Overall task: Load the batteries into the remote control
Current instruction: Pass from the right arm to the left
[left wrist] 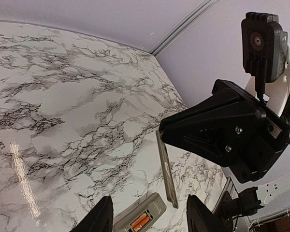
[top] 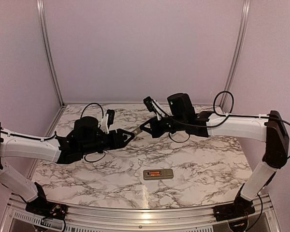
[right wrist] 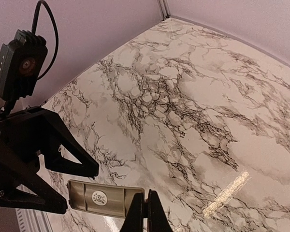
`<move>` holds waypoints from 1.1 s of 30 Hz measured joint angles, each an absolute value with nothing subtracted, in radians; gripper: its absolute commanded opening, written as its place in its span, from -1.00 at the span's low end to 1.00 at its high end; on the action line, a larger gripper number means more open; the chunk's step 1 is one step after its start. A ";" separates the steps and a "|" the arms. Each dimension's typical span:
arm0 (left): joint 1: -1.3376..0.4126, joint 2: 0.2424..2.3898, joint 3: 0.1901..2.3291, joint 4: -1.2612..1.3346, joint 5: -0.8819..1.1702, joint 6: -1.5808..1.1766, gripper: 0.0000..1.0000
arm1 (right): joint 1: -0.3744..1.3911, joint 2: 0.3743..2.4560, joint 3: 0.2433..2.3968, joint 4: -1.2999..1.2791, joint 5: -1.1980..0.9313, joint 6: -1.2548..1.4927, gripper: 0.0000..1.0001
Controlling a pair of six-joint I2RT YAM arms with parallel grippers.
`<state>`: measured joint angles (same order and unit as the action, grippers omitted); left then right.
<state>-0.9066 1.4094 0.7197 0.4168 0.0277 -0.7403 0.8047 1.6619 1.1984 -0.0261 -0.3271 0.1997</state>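
1. Remote control (top: 158, 174), on table (top: 208, 159), 6 o'clock of my hands, battery (left wrist: 141, 221) seated: likely light, rigid, slick; take by long edges.
2. My right hand (right wrist: 145, 209): clenched on cover plate (right wrist: 104, 198).
3. My left hand (top: 129, 135): parted around it.

Illumination is even, diffuse and moderately bright from overhead, with a faint pinkish cast on the walls (top: 145, 48); the glossy desk (top: 208, 164) carries a white glare streak in every view, shadows are soft and weak, and the left hand (left wrist: 150, 200), close to its lens, reads soft and underexposed black.
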 measured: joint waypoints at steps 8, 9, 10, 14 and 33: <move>-0.912 1.449 0.725 0.434 0.045 -0.756 -0.34 | 0.808 1.664 1.201 -0.040 -0.323 0.178 -1.00; -0.912 1.449 0.726 0.437 0.048 -0.757 -0.38 | 0.809 1.665 1.202 -0.042 -0.323 0.178 -1.00; -0.913 1.449 0.728 0.439 0.051 -0.758 -0.41 | 0.809 1.666 1.202 -0.043 -0.323 0.175 -1.00; -0.913 1.450 0.741 0.448 0.053 -0.760 -0.68 | 0.810 1.667 1.203 -0.048 -0.323 0.170 -1.00; -0.912 1.486 0.796 0.390 0.052 -0.899 -1.00 | 0.828 1.517 1.170 -0.091 -0.183 -0.001 -0.04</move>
